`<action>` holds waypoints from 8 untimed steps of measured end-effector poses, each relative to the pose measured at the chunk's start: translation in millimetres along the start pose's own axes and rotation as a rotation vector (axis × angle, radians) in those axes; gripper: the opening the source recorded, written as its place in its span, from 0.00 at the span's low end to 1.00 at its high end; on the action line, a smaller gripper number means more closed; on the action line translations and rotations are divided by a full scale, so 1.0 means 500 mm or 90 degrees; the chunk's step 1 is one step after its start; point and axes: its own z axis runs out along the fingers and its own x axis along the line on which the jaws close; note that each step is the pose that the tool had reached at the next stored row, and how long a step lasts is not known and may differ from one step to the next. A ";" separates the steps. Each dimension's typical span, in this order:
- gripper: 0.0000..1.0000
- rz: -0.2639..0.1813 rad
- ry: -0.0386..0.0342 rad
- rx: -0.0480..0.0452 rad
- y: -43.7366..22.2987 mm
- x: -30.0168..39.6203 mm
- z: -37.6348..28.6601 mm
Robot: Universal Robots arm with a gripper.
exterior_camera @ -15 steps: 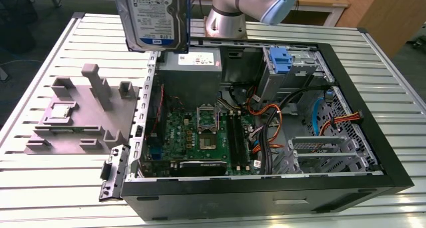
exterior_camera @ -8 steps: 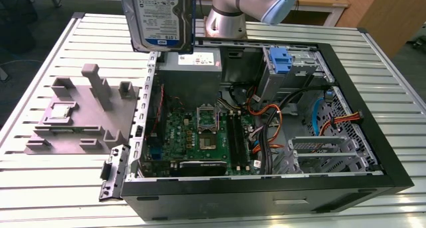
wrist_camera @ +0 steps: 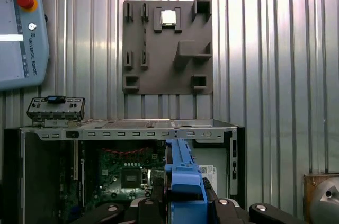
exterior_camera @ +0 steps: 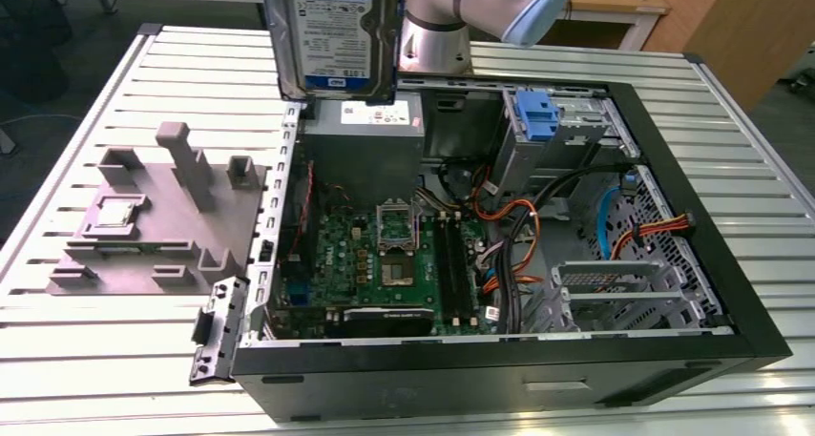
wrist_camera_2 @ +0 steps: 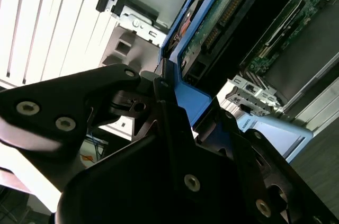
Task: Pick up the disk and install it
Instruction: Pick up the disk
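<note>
1. Clamped shut on the disk (exterior_camera: 334, 31), my claw (wrist_camera: 184, 207) has a black finger on each flat side of the blue carrier (wrist_camera: 183, 179) in the first wrist view.
2. I hold the disk in the air at the case rim farthest from the exterior camera, over the grey metal box (exterior_camera: 366, 121) in the open computer case (exterior_camera: 713, 264).
3. In the exterior view the disk stands on edge, its long axis near vertical. The white-and-blue label faces that camera and the lower short end points down at the box.
4. That lower end looks just clear of the box, though from this angle I cannot be sure of the gap.
5. In the first wrist view I see the disk edge-on, a narrow blue strip running from my claw toward the case.
6. In the second wrist view its green circuit-board side shows.
7. The motherboard (exterior_camera: 382, 255) lies flat on the case floor, and the blue latch piece (exterior_camera: 540, 116) lies flat on top of the metal drive cage.
8. The grey fixture plate (exterior_camera: 140, 226) rests on the slatted table (exterior_camera: 76, 360), at the exterior view's left of the case.
</note>
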 end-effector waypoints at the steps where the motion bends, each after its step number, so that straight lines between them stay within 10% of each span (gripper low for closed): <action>1: 0.36 0.000 0.0001 0.0000 -0.009 0.000 0.000; 8: 0.36 0.000 0.0000 0.0000 -0.072 -0.002 0.000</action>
